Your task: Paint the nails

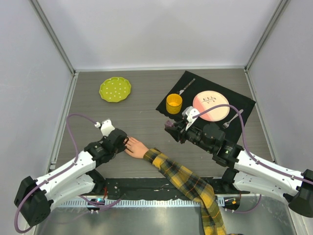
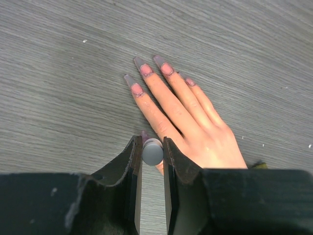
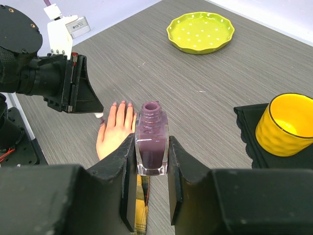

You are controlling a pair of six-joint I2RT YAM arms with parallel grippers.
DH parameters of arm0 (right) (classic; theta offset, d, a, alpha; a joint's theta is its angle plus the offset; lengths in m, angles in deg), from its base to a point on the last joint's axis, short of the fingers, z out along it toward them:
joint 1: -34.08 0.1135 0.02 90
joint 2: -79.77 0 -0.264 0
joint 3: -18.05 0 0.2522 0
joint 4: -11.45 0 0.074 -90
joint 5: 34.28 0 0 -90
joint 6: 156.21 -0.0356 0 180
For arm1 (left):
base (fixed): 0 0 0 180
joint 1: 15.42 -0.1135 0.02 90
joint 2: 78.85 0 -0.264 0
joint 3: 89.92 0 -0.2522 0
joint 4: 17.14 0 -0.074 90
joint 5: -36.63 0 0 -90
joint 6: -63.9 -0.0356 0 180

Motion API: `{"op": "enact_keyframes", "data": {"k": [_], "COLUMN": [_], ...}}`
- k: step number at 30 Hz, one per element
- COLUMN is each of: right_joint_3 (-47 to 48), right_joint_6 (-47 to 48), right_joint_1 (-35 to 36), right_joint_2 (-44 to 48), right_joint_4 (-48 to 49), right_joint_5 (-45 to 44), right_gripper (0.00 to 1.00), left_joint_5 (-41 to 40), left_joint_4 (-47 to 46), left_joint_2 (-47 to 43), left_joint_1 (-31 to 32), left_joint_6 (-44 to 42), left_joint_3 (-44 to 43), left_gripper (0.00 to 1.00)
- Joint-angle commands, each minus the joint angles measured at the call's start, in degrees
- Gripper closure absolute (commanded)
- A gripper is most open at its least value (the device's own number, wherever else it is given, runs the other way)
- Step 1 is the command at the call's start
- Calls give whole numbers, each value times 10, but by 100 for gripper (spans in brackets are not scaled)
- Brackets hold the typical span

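The pale mannequin hand lies flat on the table, its plaid sleeve trailing toward the near edge. Its long nails look purple-grey over pink. My left gripper is shut on a round grey polish-brush cap, held right over the thumb. A purple thumb-nail tip peeks out beside the cap; the brush itself is hidden. My right gripper is shut on an open bottle of purple polish, held upright to the right of the hand.
A green dotted plate sits at the back left. On a black mat at the back right stand a yellow cup, a pink plate and two forks.
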Motion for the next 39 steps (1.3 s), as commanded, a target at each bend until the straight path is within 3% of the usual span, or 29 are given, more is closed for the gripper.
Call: {"op": "enact_keyframes", "data": {"k": [1,12,39], "right_joint_3": [-1,-1,-2], "right_joint_6": [-3,-2,-4], "right_joint_1": [-3,-3,-3], "right_joint_2": [4,5,0], "right_joint_4": [38,38,40], "right_joint_5": [1,0,2], "right_gripper": [99,99,99], "left_joint_5": [-1,5,-4], "left_joint_4": [1,-1,11], "left_joint_2": [-13,26,-3], "left_joint_1": [-2,-3,-2], "left_joint_6": [3,11,18], "left_joint_3": [-5,-18,-22], "left_gripper": [100,100,100]}}
